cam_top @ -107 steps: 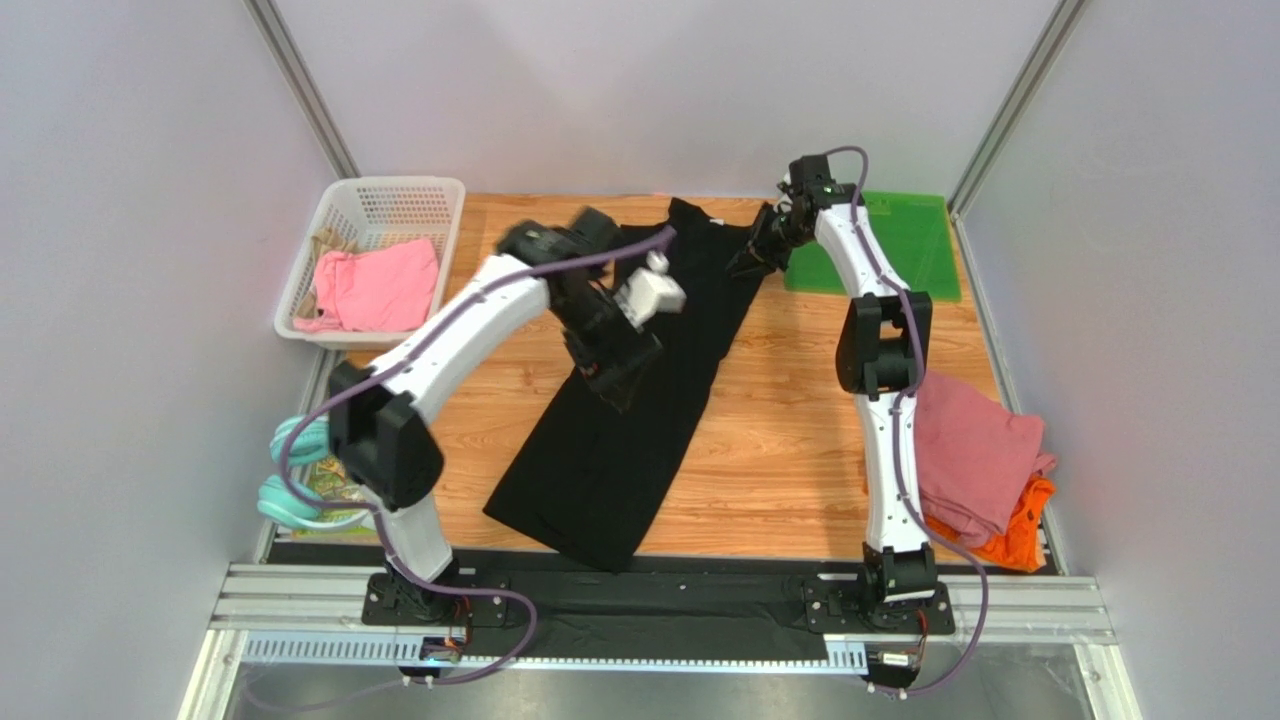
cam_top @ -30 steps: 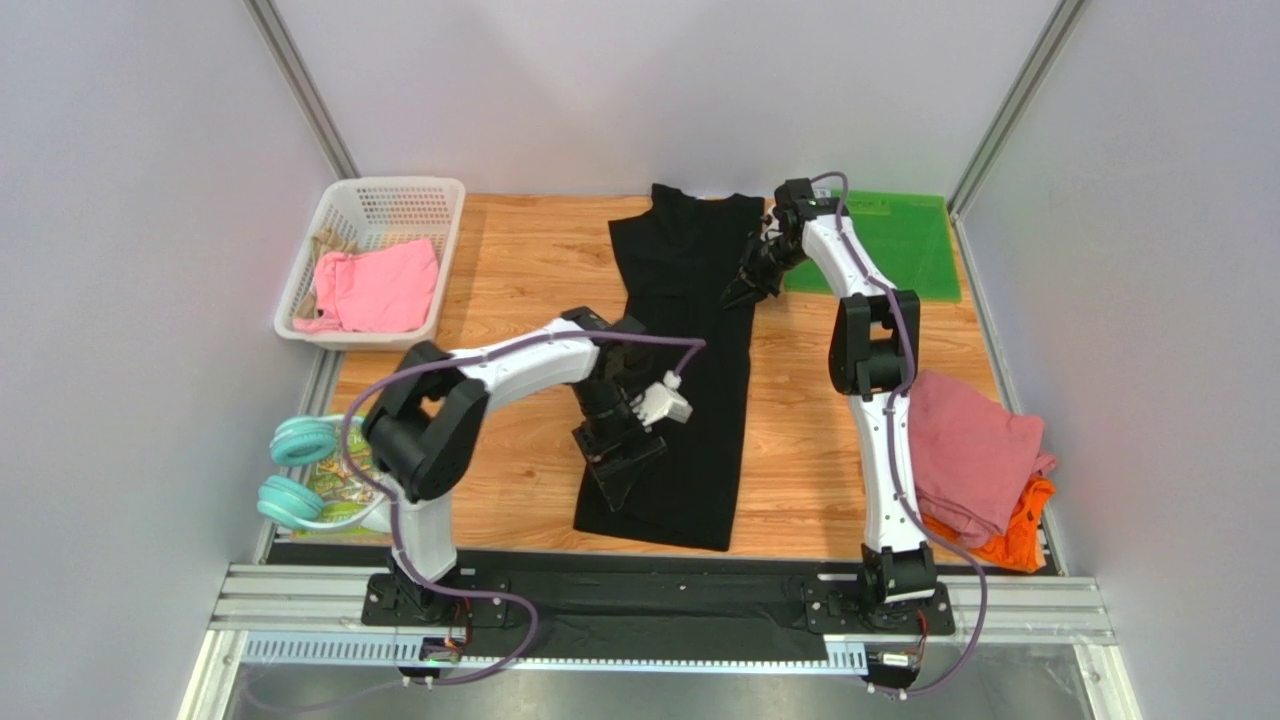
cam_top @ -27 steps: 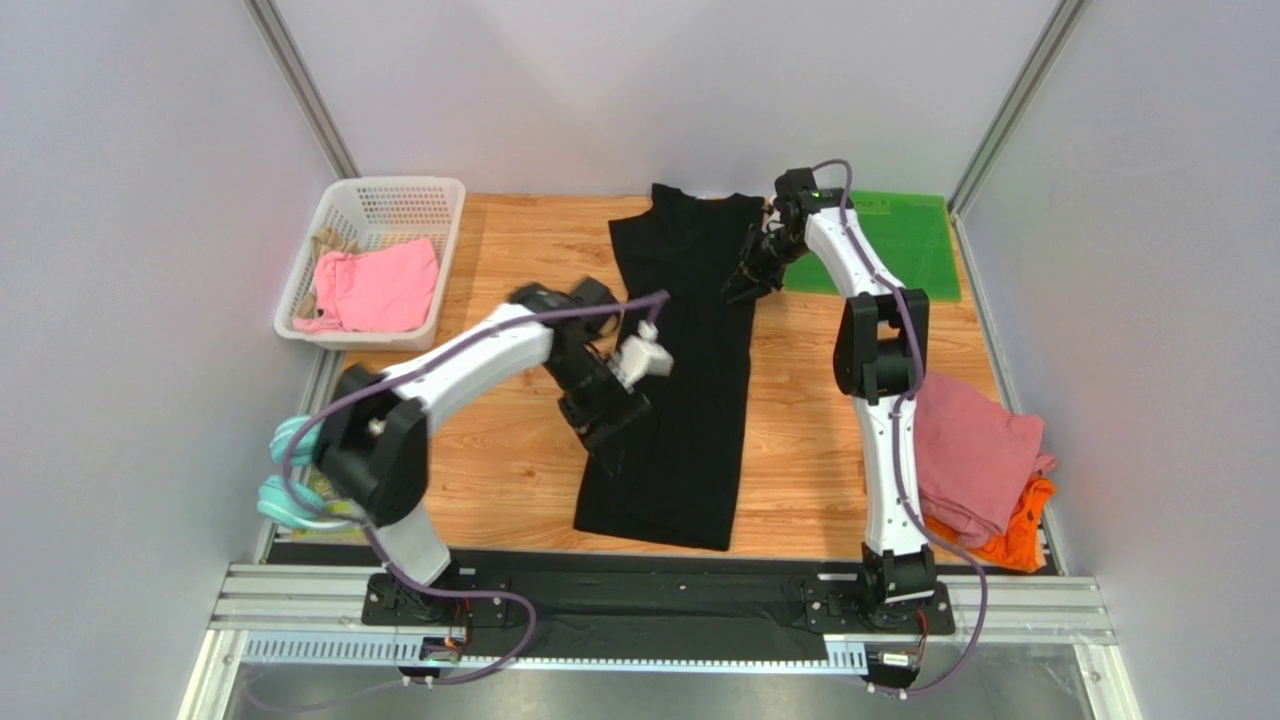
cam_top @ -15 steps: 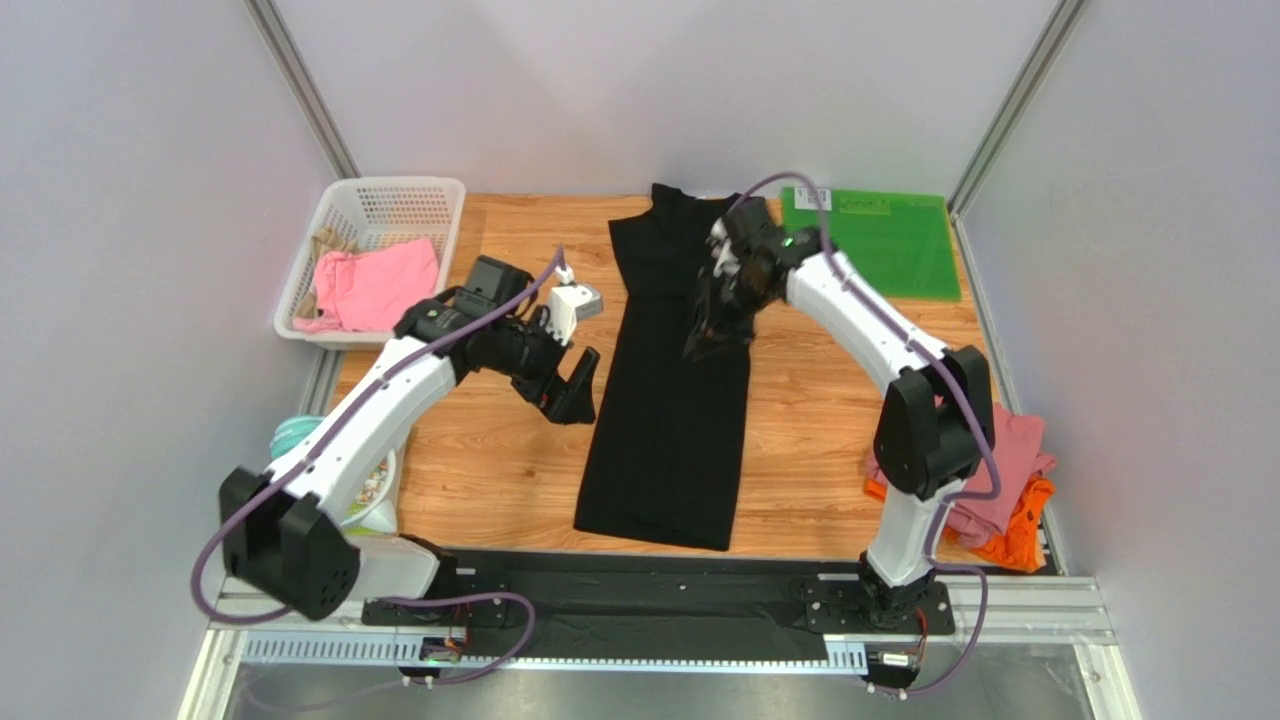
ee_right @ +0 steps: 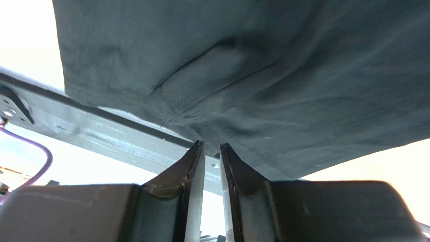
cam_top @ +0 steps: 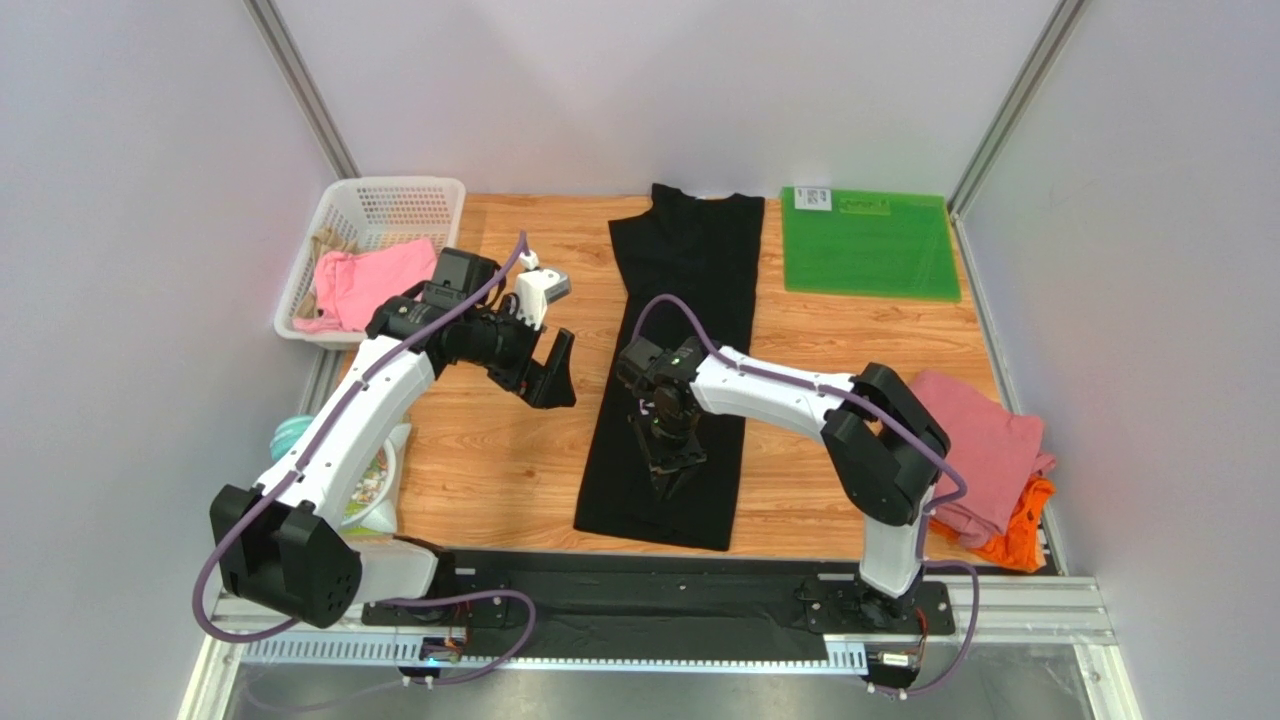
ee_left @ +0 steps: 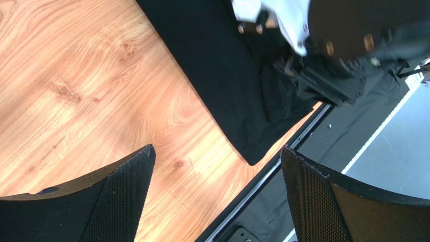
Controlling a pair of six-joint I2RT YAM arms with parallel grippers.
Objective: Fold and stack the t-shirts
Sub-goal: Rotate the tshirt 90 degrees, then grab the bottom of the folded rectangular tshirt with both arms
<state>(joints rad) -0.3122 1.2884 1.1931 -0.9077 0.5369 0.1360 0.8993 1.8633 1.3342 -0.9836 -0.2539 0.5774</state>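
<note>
The right gripper (cam_top: 664,477) has swung from the collar to the hem end of the long black cloth t-shirt (cam_top: 684,285) on the wooden table (cam_top: 504,458); jaws nearly together, grip unclear. Left gripper (cam_top: 555,378) gapes. Probably limp, light: pinch hem corners.

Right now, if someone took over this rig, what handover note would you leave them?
Left hand: open, empty, over the wooden table left of the long black cloth t-shirt.
Right hand: nearly closed at that shirt's near part; grip unclear.
Dusty-pink folded t-shirt lies on the orange t-shirt at the table's right edge.
Done: black shirt narrowed into a lengthwise strip.
Left: fold it crosswise, fold the pink one in the basket, stack.
</note>
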